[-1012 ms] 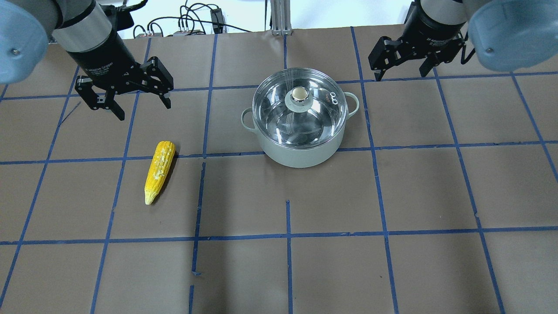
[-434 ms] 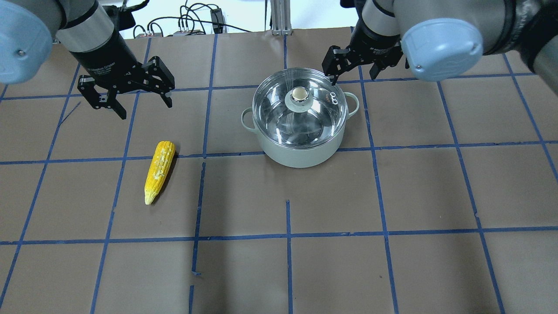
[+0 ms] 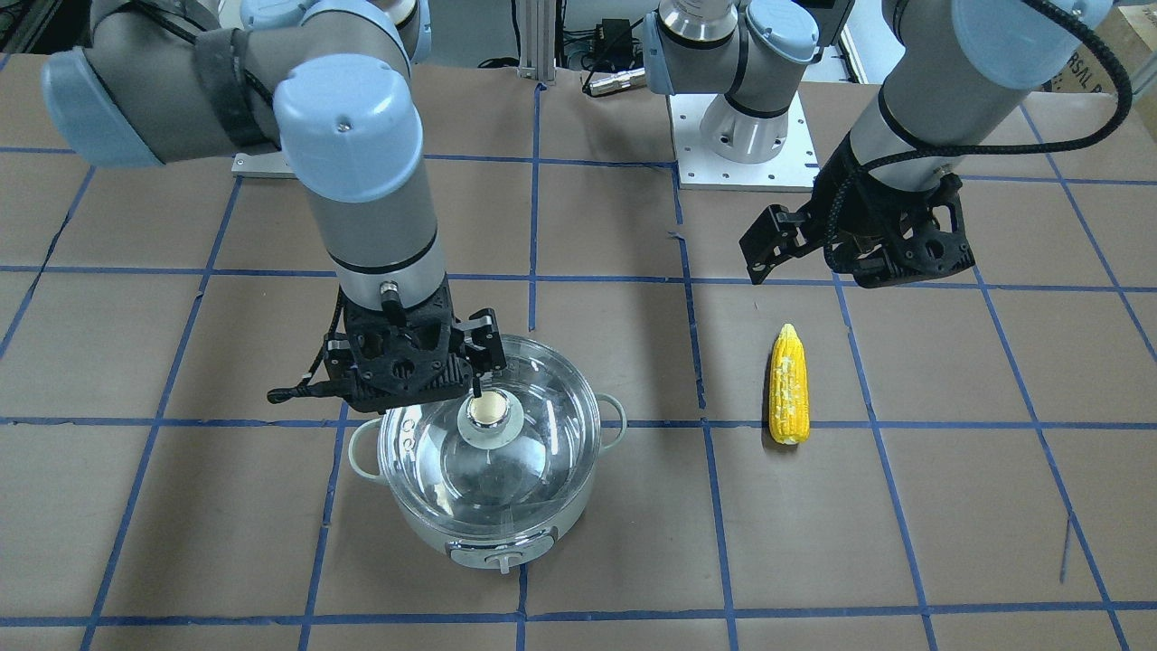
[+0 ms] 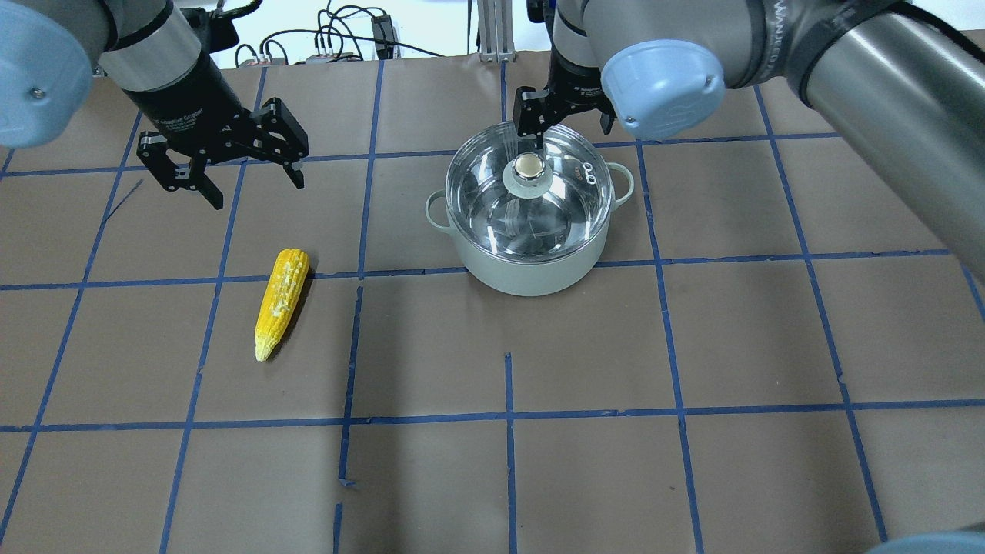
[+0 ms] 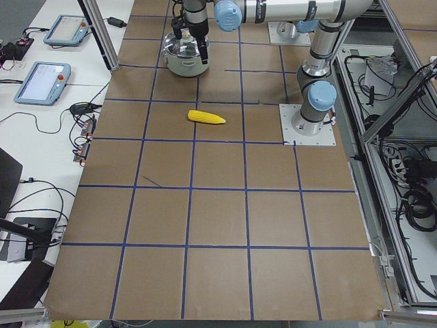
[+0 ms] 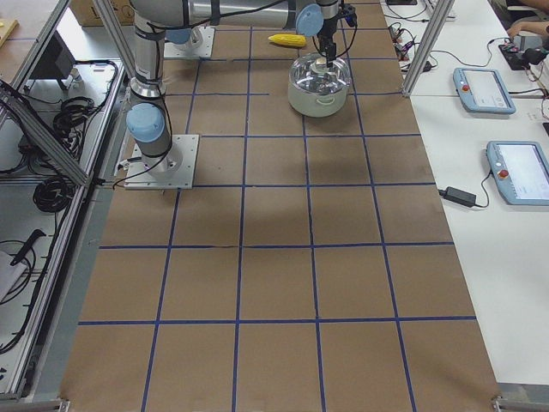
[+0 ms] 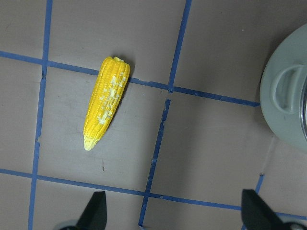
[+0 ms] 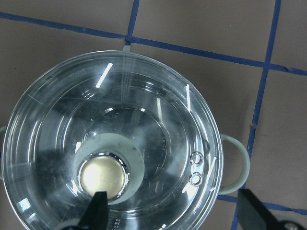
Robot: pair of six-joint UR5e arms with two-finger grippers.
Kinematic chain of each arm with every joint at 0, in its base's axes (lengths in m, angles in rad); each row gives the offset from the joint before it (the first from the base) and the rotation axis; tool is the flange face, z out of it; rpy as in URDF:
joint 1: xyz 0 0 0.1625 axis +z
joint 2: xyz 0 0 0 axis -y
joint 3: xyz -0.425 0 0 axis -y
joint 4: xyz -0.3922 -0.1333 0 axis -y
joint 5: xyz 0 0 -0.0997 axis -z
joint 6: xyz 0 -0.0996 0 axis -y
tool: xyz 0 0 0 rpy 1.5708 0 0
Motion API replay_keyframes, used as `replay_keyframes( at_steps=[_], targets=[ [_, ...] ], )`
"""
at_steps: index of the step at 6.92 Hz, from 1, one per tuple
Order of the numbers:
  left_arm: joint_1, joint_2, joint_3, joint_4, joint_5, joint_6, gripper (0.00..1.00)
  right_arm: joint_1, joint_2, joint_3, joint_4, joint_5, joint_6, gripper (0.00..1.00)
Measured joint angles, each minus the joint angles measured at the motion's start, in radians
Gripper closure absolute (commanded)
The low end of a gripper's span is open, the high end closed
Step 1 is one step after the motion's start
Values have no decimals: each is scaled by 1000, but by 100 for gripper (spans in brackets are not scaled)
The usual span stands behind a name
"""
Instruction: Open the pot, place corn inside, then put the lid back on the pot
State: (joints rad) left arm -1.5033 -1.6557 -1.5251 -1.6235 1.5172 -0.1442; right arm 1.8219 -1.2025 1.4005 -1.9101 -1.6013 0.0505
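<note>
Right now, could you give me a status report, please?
Right gripper open over lid, left gripper open near corn. Lid on pot. Corn on table. Nothing blocking.

Glass lid (image 4: 529,188) closes the pot (image 4: 531,265); corn (image 4: 282,302) lies apart.

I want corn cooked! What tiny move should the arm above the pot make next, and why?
Probably slide the open right claw sideways to centre on the knob: the lid is on the pot, and the knob sits by one finger, not midway.
</note>
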Motion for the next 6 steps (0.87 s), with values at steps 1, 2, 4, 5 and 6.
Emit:
replay_keyframes(
  at_steps=[1,2,4,5,6],
  targets=[
    [0,1,1,0,0,1,0,21,29,-9,-12,-17,20,9],
    [0,3,1,0,0,5,0,35,50,-13,-20,-21,34,9],
    [2,6,-10,0,1,35,0,51,74,-24,-29,-22,49,9],
    [14,12,-34,10,4,90,0,54,83,-36,-30,-23,50,11],
    [32,9,-66,49,10,139,0,56,92,-47,-30,-23,51,12]
  ],
)
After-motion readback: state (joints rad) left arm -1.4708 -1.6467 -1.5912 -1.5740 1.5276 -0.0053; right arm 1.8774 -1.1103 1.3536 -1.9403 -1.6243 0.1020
